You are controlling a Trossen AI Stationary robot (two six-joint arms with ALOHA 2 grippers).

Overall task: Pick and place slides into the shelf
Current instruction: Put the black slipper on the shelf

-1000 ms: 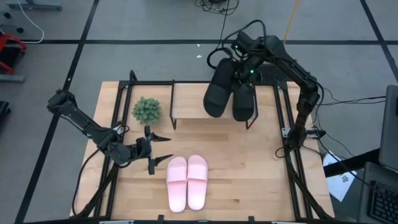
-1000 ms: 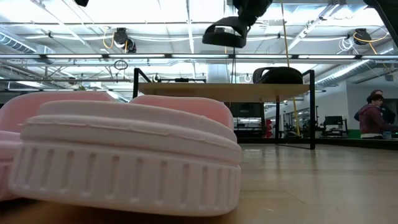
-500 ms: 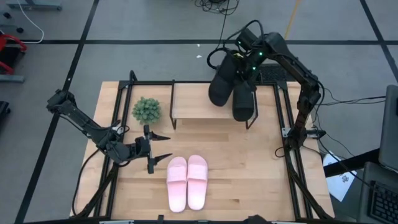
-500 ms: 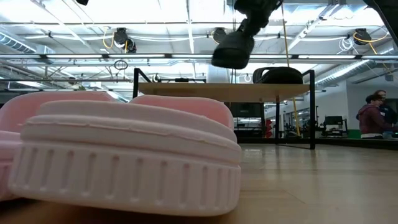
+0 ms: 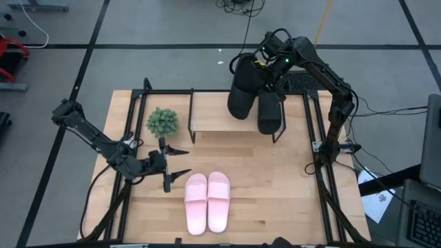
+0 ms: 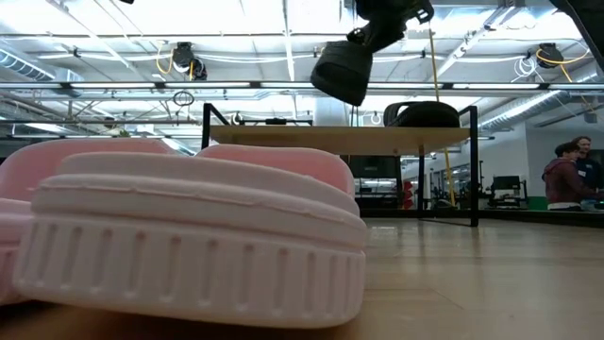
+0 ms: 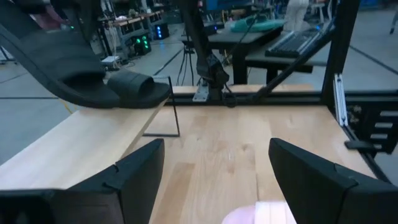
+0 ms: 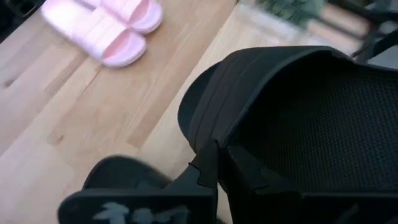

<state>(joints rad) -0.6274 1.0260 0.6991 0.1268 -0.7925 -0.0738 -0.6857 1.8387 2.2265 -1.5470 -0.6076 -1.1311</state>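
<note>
My right gripper (image 5: 266, 60) is shut on a black slide (image 5: 241, 88) and holds it in the air over the shelf's (image 5: 220, 118) far edge. In the low view this slide (image 6: 341, 70) slants above the shelf board (image 6: 283, 138). The second black slide (image 5: 270, 111) lies sole down on the board's right end and also shows in the low view (image 6: 425, 113). The pink pair (image 5: 207, 200) lies side by side on the table near its near edge. My left gripper (image 5: 176, 165) hovers open left of the pink pair. My right gripper holds the black slide by the rim of its sole (image 8: 214, 146), beside the strap (image 8: 255, 74) and toward the slide's far end. The fingers (image 8: 208, 171) come from the far side, slanting down. The slide is lifted clear and tilts down below the gripper.
A small green plant (image 5: 162, 122) stands on the table left of the shelf. Black frame rails (image 5: 318, 138) run along the table's left and right sides. Bare board lies on the shelf's left half. A person (image 6: 564, 181) stands far back in the room.
My right gripper has drawn back toward the table's far edge and turned. The black slide it holds was level over the shelf and now slants with one end down, farther toward the far edge. The left arm and the other slides have kept still.
</note>
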